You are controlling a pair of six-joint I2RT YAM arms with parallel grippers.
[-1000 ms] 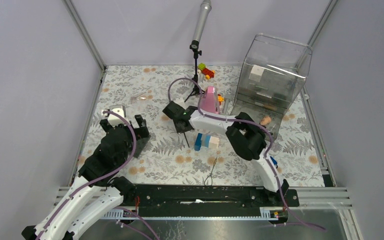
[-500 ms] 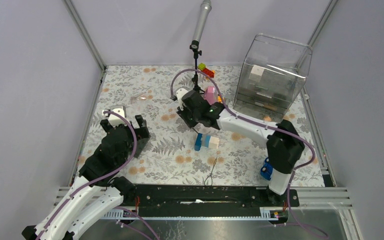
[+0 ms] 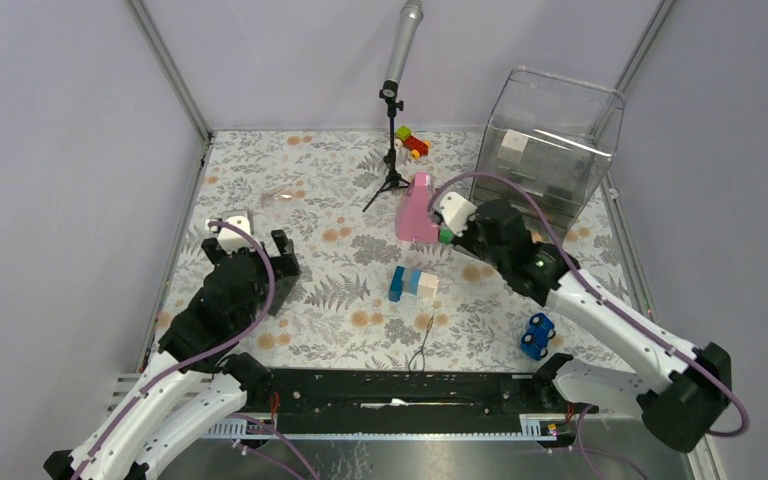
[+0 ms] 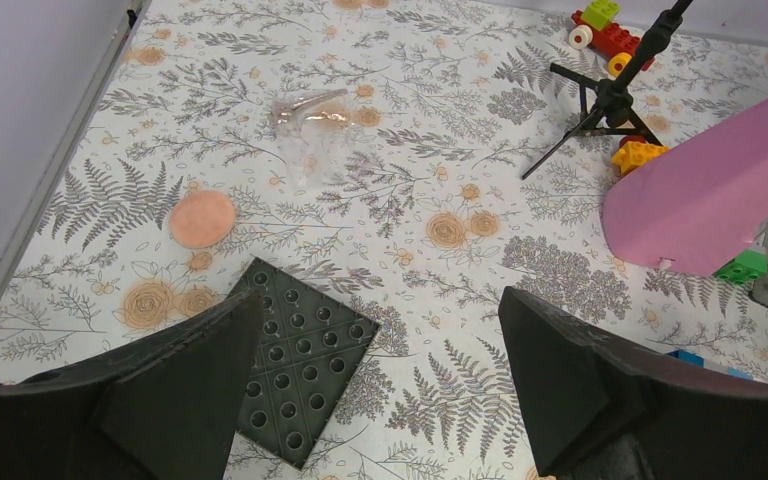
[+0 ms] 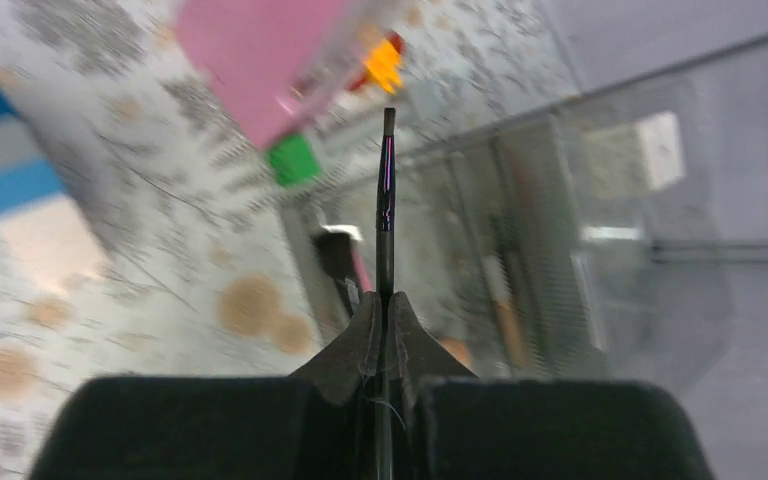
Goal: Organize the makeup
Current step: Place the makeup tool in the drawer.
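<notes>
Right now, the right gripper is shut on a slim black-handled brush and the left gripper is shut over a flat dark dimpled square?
No: the left wrist view shows the left gripper open over the flat dark dimpled square. The right gripper is shut on the brush.

on the floral table [image 3: 330, 300], tall pink cone [image 3: 418, 208] beside a black tripod [image 3: 392, 160]; blue and white blocks [image 3: 412, 283] nearer; blue toy car [image 3: 536, 335] near right.

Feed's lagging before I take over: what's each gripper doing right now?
Left gripper: open, holding nothing.
Right gripper: closed on a slim dark brush.
</notes>
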